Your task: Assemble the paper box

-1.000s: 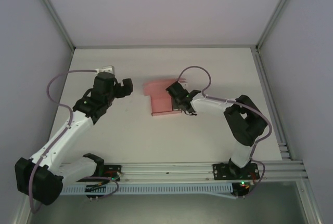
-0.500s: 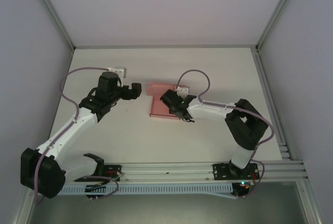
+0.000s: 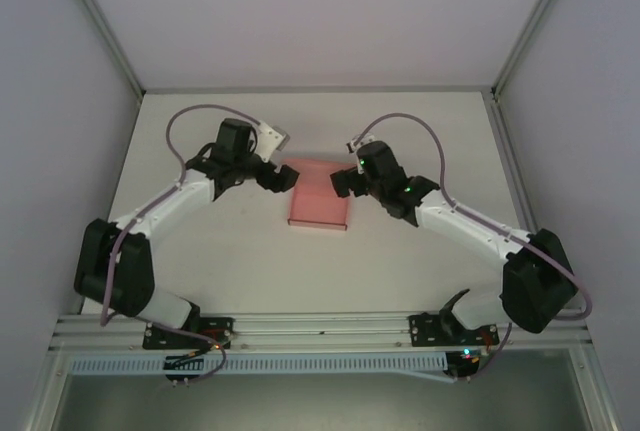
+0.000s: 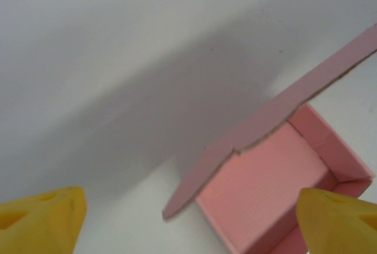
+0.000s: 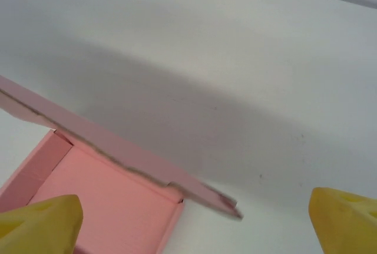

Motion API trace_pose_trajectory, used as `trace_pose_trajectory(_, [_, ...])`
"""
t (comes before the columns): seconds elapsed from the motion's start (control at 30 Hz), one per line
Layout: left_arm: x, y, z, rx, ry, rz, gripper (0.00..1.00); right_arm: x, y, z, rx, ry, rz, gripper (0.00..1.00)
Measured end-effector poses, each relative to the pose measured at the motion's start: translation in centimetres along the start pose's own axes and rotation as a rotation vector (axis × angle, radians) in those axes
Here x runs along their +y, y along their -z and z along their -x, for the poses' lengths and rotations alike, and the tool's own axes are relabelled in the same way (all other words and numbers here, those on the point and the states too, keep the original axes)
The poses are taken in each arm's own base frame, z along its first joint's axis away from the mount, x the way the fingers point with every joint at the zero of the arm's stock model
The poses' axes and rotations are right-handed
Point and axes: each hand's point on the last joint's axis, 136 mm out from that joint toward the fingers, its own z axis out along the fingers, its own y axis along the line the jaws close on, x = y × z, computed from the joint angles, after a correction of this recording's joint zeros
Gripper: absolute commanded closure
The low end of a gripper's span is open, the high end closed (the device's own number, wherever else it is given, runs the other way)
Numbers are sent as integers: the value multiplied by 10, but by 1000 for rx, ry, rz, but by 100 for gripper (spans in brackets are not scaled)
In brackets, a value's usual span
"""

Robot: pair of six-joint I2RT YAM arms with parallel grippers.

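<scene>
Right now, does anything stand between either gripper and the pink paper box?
Nothing visible does. The left gripper and right gripper, both open, flank the far end of the paper box, its lid flap raised; just bare table lies in the gaps.

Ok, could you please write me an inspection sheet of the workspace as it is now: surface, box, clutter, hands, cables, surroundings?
Surface: white table, flat.
Job's things: pink box, tray formed, lid flap raised at the far side, not closed.
Clutter: nothing seen.
Hands: left hand and right hand both open, one at each far corner of the box; contact cannot be told.
Cables: purple cables loop over each arm, away from the box.
Surroundings: plain walls; metal frame at the near edge.
</scene>
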Motion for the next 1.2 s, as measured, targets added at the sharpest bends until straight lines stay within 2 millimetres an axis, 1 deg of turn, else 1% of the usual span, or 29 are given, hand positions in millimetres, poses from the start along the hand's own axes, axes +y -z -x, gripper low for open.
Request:
trace_pose_trajectory(0.03, [0,-3,2,9,-24,-8,15,-3,-4,1,10,22,33,9])
trace_pose_trajectory(0.13, [-1,-10,5,34,-85,-36,22,-10,-15,5,43,84,111,17])
trace_pose_trajectory(0.2, [-1,-13,2,54,-115,-49,27,-9,-21,9,62,124,161,22])
trace_pose_trajectory(0.27, [-2,-16,-3,80,-141,-62,29,-5,-24,11,81,159,204,24])
trace_pose_trajectory(0.3, [-2,-18,-6,93,-151,-69,30,-3,-26,11,93,175,225,29])
trace_pose_trajectory(0.37, [-2,-23,-12,120,-170,-83,39,1,-29,8,118,198,255,36])
trace_pose_trajectory(0.4, [-2,-26,-14,131,-177,-87,43,2,-31,5,135,206,267,42])
trace_pose_trajectory(0.43, [-1,-28,-15,142,-184,-91,45,3,-34,2,154,211,275,46])
trace_pose_trajectory(0.47, [0,-31,-16,150,-187,-94,45,4,-36,-1,171,218,280,47])
trace_pose_trajectory(0.57, [1,-35,-17,164,-195,-100,69,3,-43,-13,220,223,289,57])
trace_pose_trajectory(0.6, [1,-36,-17,166,-197,-101,75,4,-43,-16,232,223,292,64])
trace_pose_trajectory(0.67, [2,-37,-16,168,-196,-102,81,4,-43,-20,248,224,294,72])
trace_pose_trajectory(0.7, [2,-37,-16,167,-196,-101,84,3,-43,-21,252,222,294,84])
trace_pose_trajectory(0.77, [2,-37,-16,166,-194,-102,100,3,-42,-21,257,223,294,95])
trace_pose_trajectory(0.8, [1,-37,-14,161,-194,-104,100,4,-42,-21,257,218,297,99])
trace_pose_trajectory(0.83, [0,-37,-14,162,-185,-103,100,4,-42,-21,260,216,294,100])
trace_pose_trajectory(0.93, [-2,-39,-12,160,-146,-91,100,2,-42,-21,263,201,280,100])
trace_pose_trajectory(1.03, [0,-42,-7,153,-77,-34,100,0,-44,-17,251,174,232,100])
trace_pose_trajectory(1.13, [5,-43,6,104,15,61,100,-4,-46,-6,189,125,143,100])
trace_pose_trajectory(1.2, [9,-41,14,31,85,132,100,-7,-47,4,125,69,82,100])
